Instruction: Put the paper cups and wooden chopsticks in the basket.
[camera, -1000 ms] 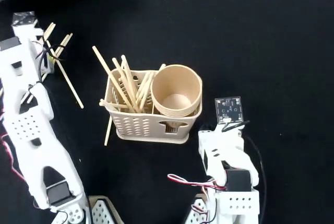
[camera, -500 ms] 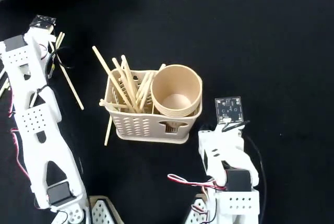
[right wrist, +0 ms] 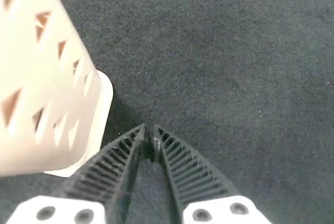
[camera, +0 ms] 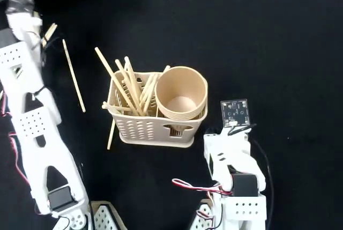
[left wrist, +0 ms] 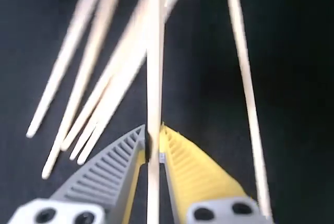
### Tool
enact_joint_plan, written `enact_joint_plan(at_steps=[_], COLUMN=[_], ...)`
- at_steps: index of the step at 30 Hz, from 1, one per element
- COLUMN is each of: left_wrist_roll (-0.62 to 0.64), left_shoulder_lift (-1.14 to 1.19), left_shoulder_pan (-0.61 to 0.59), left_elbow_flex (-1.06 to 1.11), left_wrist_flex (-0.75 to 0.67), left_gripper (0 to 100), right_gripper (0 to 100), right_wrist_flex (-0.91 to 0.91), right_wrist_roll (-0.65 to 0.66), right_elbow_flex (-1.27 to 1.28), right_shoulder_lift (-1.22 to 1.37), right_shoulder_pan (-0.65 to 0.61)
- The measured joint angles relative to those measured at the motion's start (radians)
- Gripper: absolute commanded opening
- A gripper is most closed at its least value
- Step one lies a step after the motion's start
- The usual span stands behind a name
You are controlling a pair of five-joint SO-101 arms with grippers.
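Note:
My left gripper (left wrist: 152, 131) is shut on one wooden chopstick (left wrist: 154, 62) that runs straight out between its yellow and grey fingers. Several more chopsticks (left wrist: 96, 72) lie fanned on the black cloth beside it, and another single one (left wrist: 244, 88) lies on the other side. In the high view the left arm (camera: 24, 58) stands at the far left edge with chopstick ends (camera: 50, 30) at its tip. The basket (camera: 153, 128) holds stacked paper cups (camera: 180, 95) and several chopsticks (camera: 128, 88). My right gripper (right wrist: 150, 139) is shut and empty, low beside the basket wall (right wrist: 36, 78).
One loose chopstick (camera: 73, 75) lies on the cloth between the left arm and the basket. Another chopstick (camera: 111, 133) rests against the basket's near left corner. The right arm (camera: 233, 160) is folded near the table's front edge. Cables lie beyond the far edge.
The left arm swung right, then back toward the far left corner. The cluster of chopsticks at its tip shifted with it, leaving one chopstick alone on the cloth. The right arm stayed still.

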Motion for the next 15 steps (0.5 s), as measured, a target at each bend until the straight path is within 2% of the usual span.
enact_joint_plan(at_steps=[2, 4, 11, 15], left_wrist_roll=[0.098, 0.132, 0.143, 0.101], left_shoulder_lift=[-0.066, -0.144, -0.523, -0.763], left_shoulder_pan=[-0.018, -0.021, -0.017, 0.0], left_elbow_flex=[0.048, 0.144, 0.628, 0.87], left_wrist_flex=[0.002, 0.003, 0.003, 0.003], left_gripper=[3, 3, 3, 3], right_gripper=[1.5, 1.5, 1.5, 1.5], right_wrist_flex=[0.0, 0.0, 0.0, 0.0], right_wrist_roll=[0.0, 0.0, 0.0, 0.0], right_elbow_flex=[0.0, 0.0, 0.0, 0.0], right_shoulder_lift=[0.0, 0.0, 0.0, 0.0], right_shoulder_pan=[0.0, 0.0, 0.0, 0.0])
